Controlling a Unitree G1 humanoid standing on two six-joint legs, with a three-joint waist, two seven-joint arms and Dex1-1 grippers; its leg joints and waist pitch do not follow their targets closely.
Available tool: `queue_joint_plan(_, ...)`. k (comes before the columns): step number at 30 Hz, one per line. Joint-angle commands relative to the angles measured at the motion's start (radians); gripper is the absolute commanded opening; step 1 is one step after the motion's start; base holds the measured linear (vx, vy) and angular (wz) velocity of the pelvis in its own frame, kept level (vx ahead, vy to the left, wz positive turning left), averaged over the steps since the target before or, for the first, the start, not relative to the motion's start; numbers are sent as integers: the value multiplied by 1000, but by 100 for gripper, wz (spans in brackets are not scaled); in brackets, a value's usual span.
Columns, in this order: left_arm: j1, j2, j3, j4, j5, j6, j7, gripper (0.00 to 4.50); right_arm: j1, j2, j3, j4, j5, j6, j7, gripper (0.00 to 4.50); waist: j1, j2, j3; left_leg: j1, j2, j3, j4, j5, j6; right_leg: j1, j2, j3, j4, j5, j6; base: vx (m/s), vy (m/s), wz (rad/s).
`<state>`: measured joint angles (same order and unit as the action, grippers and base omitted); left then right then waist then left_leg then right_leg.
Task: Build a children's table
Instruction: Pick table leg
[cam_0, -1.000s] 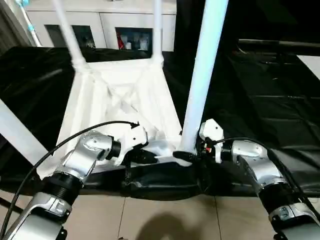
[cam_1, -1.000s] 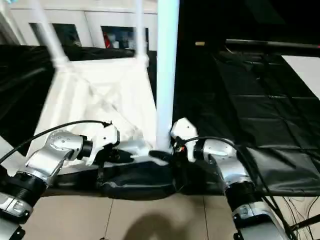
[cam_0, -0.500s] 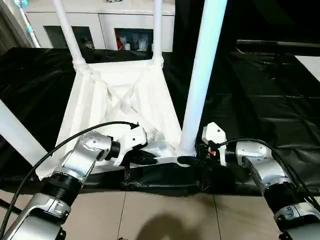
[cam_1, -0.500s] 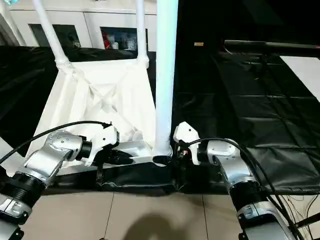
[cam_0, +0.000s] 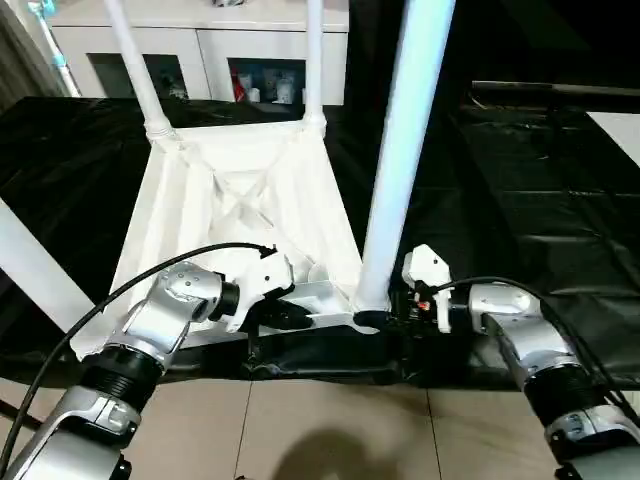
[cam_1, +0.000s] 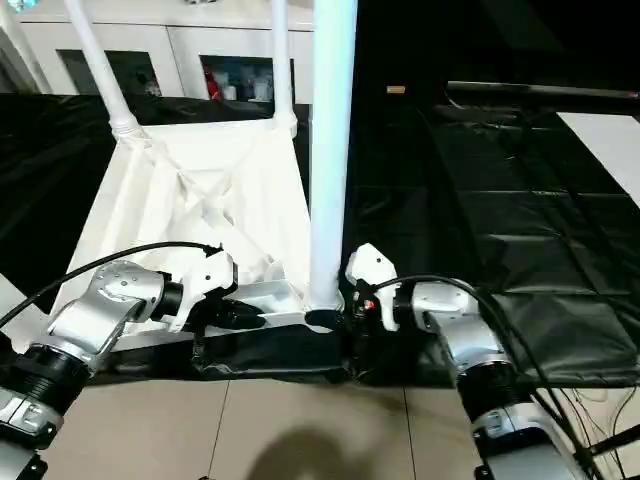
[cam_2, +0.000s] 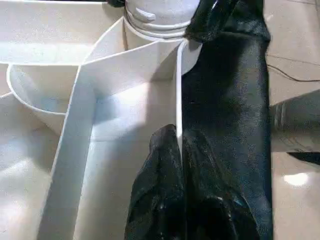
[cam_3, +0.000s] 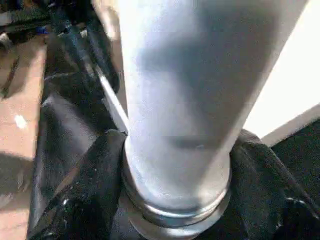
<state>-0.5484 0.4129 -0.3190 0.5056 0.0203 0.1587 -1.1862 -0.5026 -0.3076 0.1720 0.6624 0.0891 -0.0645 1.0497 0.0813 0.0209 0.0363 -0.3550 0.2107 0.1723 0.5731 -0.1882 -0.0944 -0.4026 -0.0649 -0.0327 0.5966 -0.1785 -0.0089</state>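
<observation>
Left wrist view, left gripper pinching table rim

You're looking at a smooth, slightly glossy white plastic children's table, sitting on a crinkly, shiny black sheet; the robot's silver forearms are showing a brushed metal sheen.

Before you, a black-sheeted tabletop carries the children's table, turned underside up with its legs rising, its near edge at the tabletop's front lip. The black sheet hangs over that edge above a tiled floor.
</observation>
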Motion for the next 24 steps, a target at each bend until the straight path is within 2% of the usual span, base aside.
queue_joint_plan(1, -12, -52, -15, 78, 37, 15, 98, 0, -12, 51, -37, 62, -18, 38, -191, 267, -5, -2, -48, 1, 8, 6, -64, -207, 32, 49, -55, 25, -67, -199, -228, 0, 0, 0)
queue_joint_plan(2, -24, -71, -6, 102, 42, 20, 138, 0, -16, 70, -44, 75, -25, 43, -244, 267, -8, -2, -45, 4, 8, 6, -67, -230, 23, 46, -55, 25, -72, -248, -217, 0, 0, 0)
queue_joint_plan(3, -28, -76, -4, 108, 43, 22, 149, 0, -17, 75, -46, 79, -27, 44, -259, 267, -11, -4, -43, 10, 6, 3, -69, -273, 5, 45, -60, 26, -81, -345, -190, 0, 0, 0)
queue_joint_plan(4, -39, -94, -3, 129, 55, 31, 190, 0, -19, 99, -54, 88, -29, 52, -311, 267, -13, -4, -45, 11, 7, 1, -70, -281, 1, 45, -61, 26, -82, -373, -180, 0, 0, 0)
queue_joint_plan(5, -50, -111, -2, 148, 65, 38, 230, 0, -21, 121, -63, 95, -30, 61, -359, 267, -19, -5, -44, 9, 7, -1, -72, -292, 1, 43, -58, 25, -88, -397, -162, 0, 0, 0)
queue_joint_plan(6, -63, -137, 2, 169, 73, 54, 279, 0, -26, 153, -79, 106, -29, 78, -433, 267, -23, -1, -43, 7, 6, 0, -73, -291, 0, 41, -58, 25, -87, -395, -161, 0, 0, 0)
queue_joint_plan(9, -97, -211, 31, 228, 79, 92, 423, 0, -49, 217, -112, 150, -43, 115, -624, 267, -27, -3, -42, 8, 3, -3, -75, -300, -5, 38, -58, 18, -91, -430, -144, 0, 0, 0)
queue_joint_plan(10, -122, -261, 52, 278, 83, 103, 518, 0, -69, 252, -129, 187, -54, 121, -725, 267, -28, -3, -42, 10, 1, -1, -74, -309, -9, 35, -58, 18, -96, -456, -136, 0, 0, 0)
queue_joint_plan(11, -129, -275, 58, 294, 85, 103, 544, 0, -76, 262, -132, 198, -57, 119, -749, 267, -25, -3, -46, 13, 1, -4, -73, -308, -8, 36, -62, 17, -98, -464, -130, 0, 0, 0)
queue_joint_plan(13, -142, -300, 63, 322, 89, 101, 587, 0, -88, 281, -138, 215, -60, 111, -788, 267, -24, -3, -45, 12, 1, -3, -74, -306, 2, 34, -59, 17, -100, -440, -131, 0, 0, 0)
queue_joint_plan(15, -151, -317, 63, 343, 94, 95, 613, 0, -97, 297, -138, 222, -62, 104, -812, 267, -22, -4, -46, 6, -1, -2, -74, -302, 12, 37, -60, 17, -97, -417, -133, 0, 0, 0)
queue_joint_plan(16, -158, -328, 56, 359, 102, 84, 622, 0, -104, 310, -131, 225, -69, 102, -815, 267, -22, -8, -47, 4, 1, -2, -74, -293, 16, 37, -60, 18, -96, -401, -134, 0, 0, 0)
queue_joint_plan(17, -160, -329, 50, 363, 108, 70, 620, 0, -105, 312, -123, 224, -77, 97, -810, 267, -22, -6, -47, 3, 1, -3, -75, -294, 17, 37, -60, 17, -95, -399, -135, 0, 0, 0)
queue_joint_plan(19, -156, -323, 37, 360, 113, 49, 585, 0, -93, 320, -135, 203, -51, 71, -762, 267, -20, -9, -46, 3, 2, -2, -75, -297, 23, 38, -62, 18, -96, -404, -132, 0, 0, 0)
queue_joint_plan(20, -154, -318, 33, 359, 115, 46, 570, 0, -90, 316, -139, 195, -52, 61, -764, 323, -18, -8, -47, 2, 4, -2, -75, -288, 26, 39, -63, 19, -95, -392, -134, 0, 0, 0)
queue_joint_plan(21, -153, -313, 31, 361, 117, 46, 560, 0, -88, 308, -139, 193, -59, 50, -773, 337, -18, -8, -48, 2, 4, -2, -75, -283, 26, 39, -63, 19, -93, -381, -137, 0, 0, 0)
queue_joint_plan(23, -154, -308, 27, 373, 121, 35, 554, 0, -92, 290, -132, 205, -91, 30, -825, 337, -19, -8, -47, 0, 4, -1, -76, -274, 25, 38, -62, 19, -92, -365, -142, 0, 0, 0)
queue_joint_plan(24, -155, -305, 29, 378, 121, 31, 556, 0, -92, 285, -142, 207, -83, 33, -828, 357, -20, -8, -48, -2, 3, -2, -76, -271, 23, 42, -63, 18, -91, -363, -141, 0, 0, 0)
